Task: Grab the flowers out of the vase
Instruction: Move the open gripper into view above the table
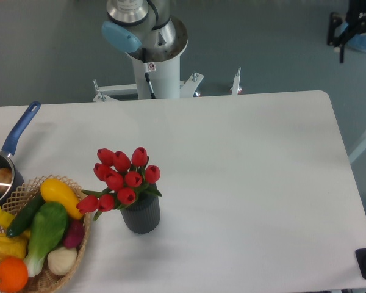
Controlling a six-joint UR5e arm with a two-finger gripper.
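The gripper is partly in view at the top-right corner, open and with nothing seen in it; otherwise only the UR5e arm's base (147, 43) shows beyond the worktop's (244, 183) far edge. From that base, the flowers (123, 177) lie toward the near-left, stems upright in one ribbed dark grey vase (141, 213). About ten red buds are countable. One wicker basket (79, 256) of produce sits just left; one blue-handled pot (12, 146) beyond it.

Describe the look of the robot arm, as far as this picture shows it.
Besides part of the hand, only the arm's base shows: a white column topped by a silver metal joint with a light blue round cap. A black cable runs down the column past a small red-marked sticker. The hand is partly in view at the top-right corner, cut off by the frame's edge.
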